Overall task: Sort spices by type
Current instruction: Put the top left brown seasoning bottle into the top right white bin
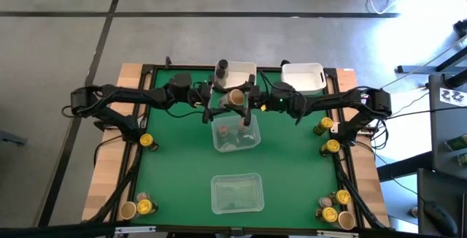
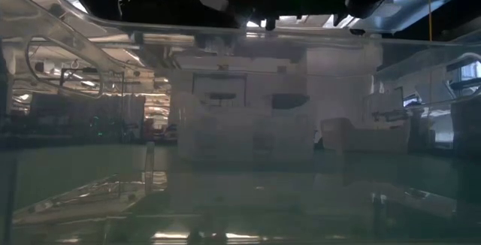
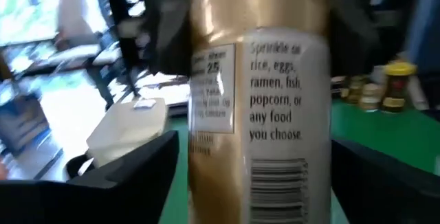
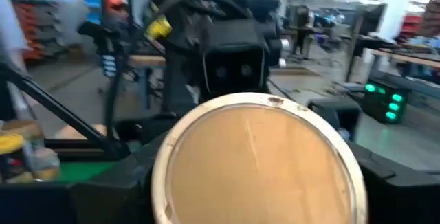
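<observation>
A spice jar with a tan round top (image 1: 236,97) and a gold, white-labelled body (image 3: 258,107) hangs in the air above the far end of a clear tray (image 1: 235,137). My two grippers meet at it, both pointing level. My left gripper (image 1: 221,101) comes from the table's left and is open, with one finger (image 3: 141,165) on each side of the jar and a narrow gap showing. My right gripper (image 1: 253,101) comes from the right and is shut on the jar, whose top (image 4: 258,159) faces its camera. My right gripper holds the spice jar between its two fingers (image 4: 120,179), coming level from the table's right side. The broad tan top (image 4: 258,159) hides where the fingers meet the body. The jar is lifted clear, over the clear tray.
A second clear tray (image 1: 236,194) lies near the front edge. Two white bins (image 1: 244,71) (image 1: 303,77) stand at the far edge, a dark grey jar (image 1: 222,67) at the left one. Yellow-lidded jars stand at the left (image 1: 146,141), right (image 1: 326,126) and both near corners (image 1: 139,207) (image 1: 336,207).
</observation>
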